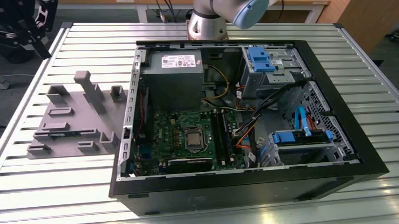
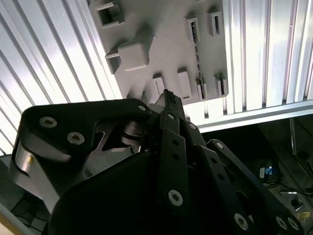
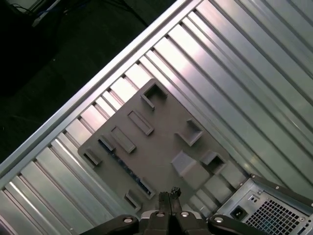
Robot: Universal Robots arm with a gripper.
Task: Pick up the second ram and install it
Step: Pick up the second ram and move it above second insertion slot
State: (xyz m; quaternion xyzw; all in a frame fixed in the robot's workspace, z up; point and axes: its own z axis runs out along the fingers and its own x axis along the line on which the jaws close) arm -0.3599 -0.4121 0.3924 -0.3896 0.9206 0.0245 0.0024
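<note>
So in the exterior view, the slatted aluminium table (image 1: 93, 42) has the black open-sided computer case (image 1: 249, 191) lying flat, I'd guess so the green motherboard (image 1: 181, 126) and its long black slots face up where I can reach them from above. To the exterior view's left of the case sits the grey plastic holder tray with upright posts (image 1: 78, 123). The second ram, a slim blue memory stick (image 1: 59, 134), is parked in the slotted brackets near the tray's front-left edge, well apart from the case. As far as I can tell it's standing on its long edge, which probably keeps the top edge free for a pinch. My arm's grey base (image 1: 212, 18) is at the table's far side. In the second wrist view, my black linkage gripper (image 2: 167, 95) has its fingers drawn together with nothing between them. It hangs over the tray (image 2: 166, 44) from well above, and I can't pick out the stick for sure there. In the first wrist view, the gripper (image 3: 169, 195) is over the tray's edge nearest the case. The blue stick (image 3: 122, 164) runs along the tray's long side, just off to one side of my fingertips (image 3: 164, 198) and clearly lower, so no contact.
</note>
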